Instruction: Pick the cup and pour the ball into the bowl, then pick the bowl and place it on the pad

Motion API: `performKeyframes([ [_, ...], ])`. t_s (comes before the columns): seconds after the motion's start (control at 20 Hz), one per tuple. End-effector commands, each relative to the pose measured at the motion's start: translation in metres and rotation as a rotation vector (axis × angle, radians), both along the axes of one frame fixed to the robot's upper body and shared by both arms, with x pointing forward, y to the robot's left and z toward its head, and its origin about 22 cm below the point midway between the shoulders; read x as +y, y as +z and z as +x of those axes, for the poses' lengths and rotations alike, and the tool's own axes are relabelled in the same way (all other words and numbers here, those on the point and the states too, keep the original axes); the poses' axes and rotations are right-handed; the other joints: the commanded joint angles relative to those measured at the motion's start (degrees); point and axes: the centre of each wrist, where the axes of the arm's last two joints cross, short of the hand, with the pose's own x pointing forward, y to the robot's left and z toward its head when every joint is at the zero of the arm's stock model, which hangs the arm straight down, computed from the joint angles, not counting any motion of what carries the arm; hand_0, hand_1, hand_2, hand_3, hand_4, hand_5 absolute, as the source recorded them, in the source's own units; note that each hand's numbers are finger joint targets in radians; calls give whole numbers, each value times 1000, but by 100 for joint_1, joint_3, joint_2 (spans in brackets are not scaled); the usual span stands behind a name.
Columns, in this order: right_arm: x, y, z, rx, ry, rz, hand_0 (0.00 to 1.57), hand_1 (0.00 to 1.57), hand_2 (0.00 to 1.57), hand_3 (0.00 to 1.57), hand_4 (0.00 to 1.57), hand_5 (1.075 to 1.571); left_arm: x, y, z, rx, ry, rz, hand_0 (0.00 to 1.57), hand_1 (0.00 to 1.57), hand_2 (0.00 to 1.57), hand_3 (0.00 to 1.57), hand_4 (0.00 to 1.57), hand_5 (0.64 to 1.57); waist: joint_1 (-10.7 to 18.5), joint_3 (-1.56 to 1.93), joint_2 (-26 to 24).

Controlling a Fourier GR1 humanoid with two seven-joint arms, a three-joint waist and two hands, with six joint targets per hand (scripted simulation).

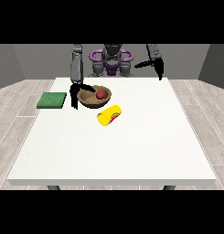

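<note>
A white table (113, 146) fills most of the front view, with the robot (111, 59) small behind its far edge. On the table's far left part lies a flat green pad (52, 100), close to the left edge. Just to the right of the pad, and apart from it, stands a brown bowl (93, 98), upright. In front of the bowl, toward the camera and slightly right, a yellow cup (109, 114) lies tipped on its side, near the bowl but not touching it. A red ball (100, 94) sits inside the bowl, in its right half.

The hand at the view's left (77, 93) hangs down at the bowl's left rim, with a finger reaching over the rim and others pointing down beside the outer wall; whether it has actually closed on the rim I cannot tell. The hand at the view's right (159, 68) is raised well clear of everything, above the table's far right part, its fingers pointing down and holding nothing.
</note>
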Motion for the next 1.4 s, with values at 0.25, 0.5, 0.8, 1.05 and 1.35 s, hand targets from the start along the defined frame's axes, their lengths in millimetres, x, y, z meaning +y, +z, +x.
performKeyframes([
  [0.25,-32,-34,-38,303,-201,-421,1571,1571,1571,1570,920,1536,-15,29,8,-86,-74,-4,0,0,0,0,568,1549,481,8,454],
  [0.5,-21,-24,-26,396,-269,-540,1571,1571,1571,1383,910,1563,-12,5,4,0,-79,-17,0,0,0,0,824,1497,546,-1,-57],
  [0.8,7,21,17,516,-162,-540,1571,1571,1571,973,823,1561,59,-65,-22,169,84,-47,0,0,0,0,978,1422,-310,6,-1173],
  [1.05,19,68,48,602,-82,-562,1571,1571,1571,891,807,1567,72,-83,-31,295,192,-40,0,0,0,0,1005,1404,-930,19,-1919],
  [1.35,-63,65,19,571,-122,-505,1571,1571,1571,728,777,1571,86,-69,-33,231,186,-67,0,0,0,0,1003,1418,-953,30,-1524],
])
